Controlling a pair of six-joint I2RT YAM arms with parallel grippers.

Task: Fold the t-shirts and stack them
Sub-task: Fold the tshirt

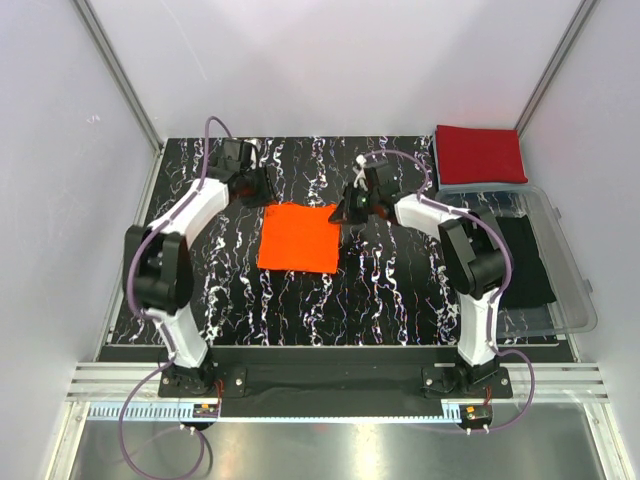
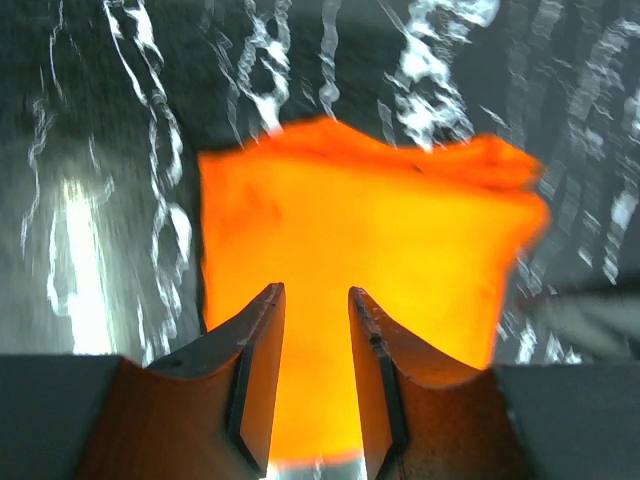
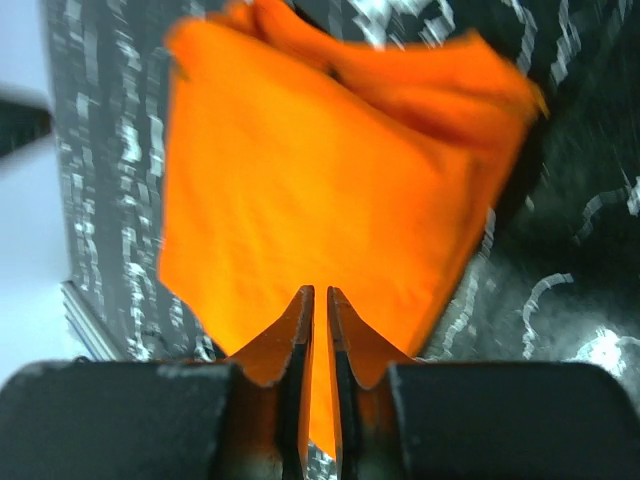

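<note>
The bright orange t-shirt lies folded into a flat square in the middle of the black marbled table. It fills the left wrist view and the right wrist view. The deep red t-shirt lies folded at the far right corner. My left gripper hovers just beyond the orange shirt's far left corner, jaws open with nothing between them. My right gripper is at the shirt's far right corner, its jaws closed to a thin slit above the cloth, holding nothing that I can see.
A clear plastic bin stands along the right edge with a black cloth in it. White walls enclose the table on three sides. Both arm bases sit at the near edge.
</note>
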